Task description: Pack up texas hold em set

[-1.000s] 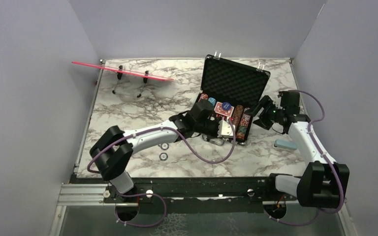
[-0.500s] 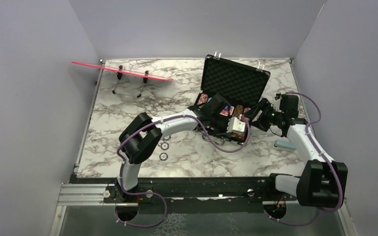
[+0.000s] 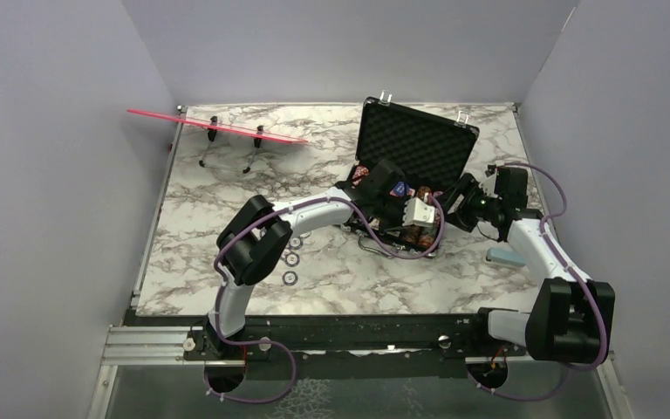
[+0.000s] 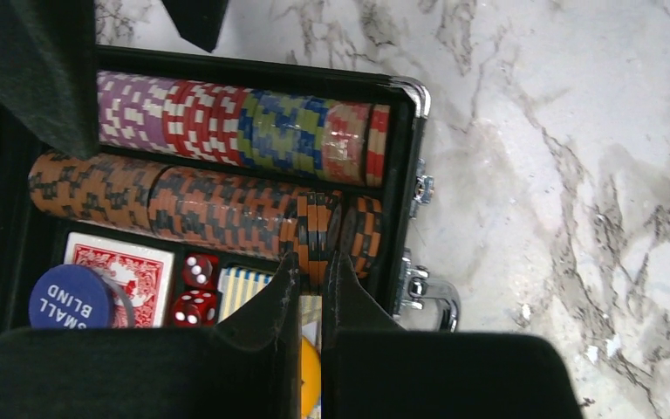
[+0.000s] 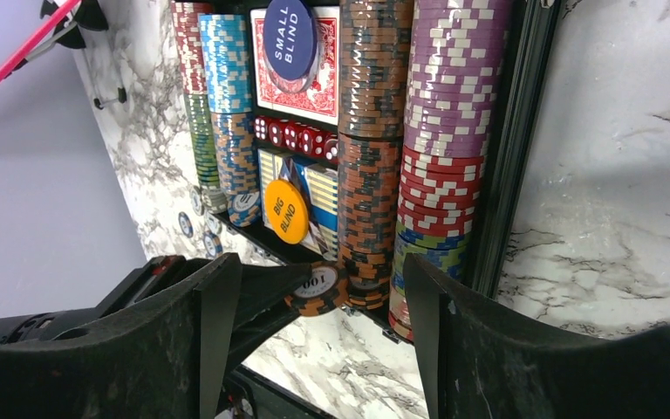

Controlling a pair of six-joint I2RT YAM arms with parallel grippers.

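The black briefcase (image 3: 414, 144) lies open, foam lid up, with rows of poker chips (image 4: 227, 118), card decks, red dice (image 4: 196, 288) and a blue "small blind" button (image 4: 74, 297) inside. My left gripper (image 3: 420, 216) is over the tray's right end, shut on a few orange-and-black chips (image 4: 318, 231) that stand edge-up at the end of the orange row (image 4: 174, 201). In the right wrist view the held "100" chip (image 5: 318, 290) sits against that row's end (image 5: 371, 157). My right gripper (image 3: 454, 205) is open and empty, just outside the case's right side (image 5: 506, 148).
At least four loose chips (image 3: 292, 259) lie on the marble table left of the case. A light-blue block (image 3: 506, 257) lies by the right arm. A pink strip on wire legs (image 3: 218, 125) stands at the back left. The case handle (image 4: 432, 292) juts out at the front.
My left arm has swung right and down, taking its gripper and the chips to the end of the orange row. The right gripper has barely moved.
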